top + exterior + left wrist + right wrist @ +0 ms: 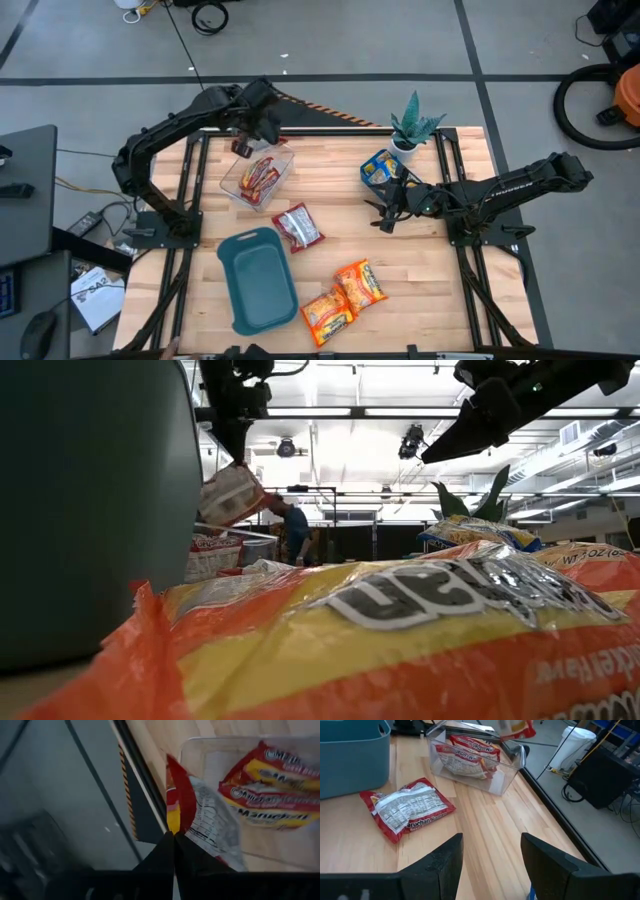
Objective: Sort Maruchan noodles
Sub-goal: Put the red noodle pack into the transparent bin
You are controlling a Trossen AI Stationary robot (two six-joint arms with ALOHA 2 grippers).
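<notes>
One red noodle packet (200,820) is pinched by its edge between the closed fingers of the left end effector (243,143) and is held in the air just above the far rim of the clear bin (232,180), hanging tilted so that it can fall inside once released. Two or so red packets (261,176) are already seen lying in that bin, which suggests it is reserved for the red variety. Another red packet (298,226) lies loose on the counter (420,270) between the bin and the teal tray (262,295), presumably next in line for the same bin. Two orange packets (343,297) lie side by side just beside the tray, near the front edge, not yet sorted. A blue-and-yellow packet (379,167) rests next to the small potted plant (412,125) at the far right. The right end effector (388,210) is held low over the counter just beside that blue-and-yellow packet, its fingers spread apart and nothing between them, apparently kept waiting clear of the left arm's work. The tray appears to hold nothing as yet, so the sorting is judged to be well short of finished.
</notes>
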